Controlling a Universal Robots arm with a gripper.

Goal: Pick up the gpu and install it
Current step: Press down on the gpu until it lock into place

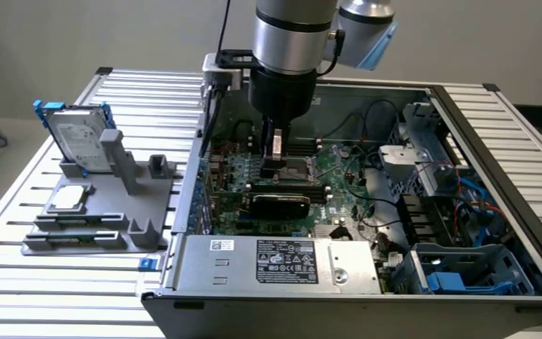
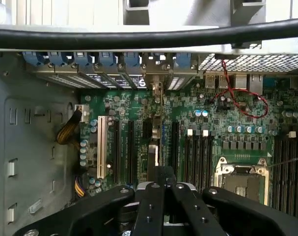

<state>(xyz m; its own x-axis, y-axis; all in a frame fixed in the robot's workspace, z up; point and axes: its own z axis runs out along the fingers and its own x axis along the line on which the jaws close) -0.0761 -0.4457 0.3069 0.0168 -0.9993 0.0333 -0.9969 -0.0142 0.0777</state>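
Note:
The gpu stands on edge in a slot of the green motherboard inside the open computer case, its black rounded shroud facing the exterior view's front. My gripper hangs straight above it with its fingers shut and nothing visibly between them; a small gap shows between fingertips and card. In the wrist view the gpu appears edge-on, running from the rear bracket row toward my black gripper, with motherboard slots on either side.
A silver hard drive in a blue frame stands on a grey fixture at the exterior view's left. The power supply fills the case front. Cables and a drive cage crowd the right. A red wire loops near the rear ports.

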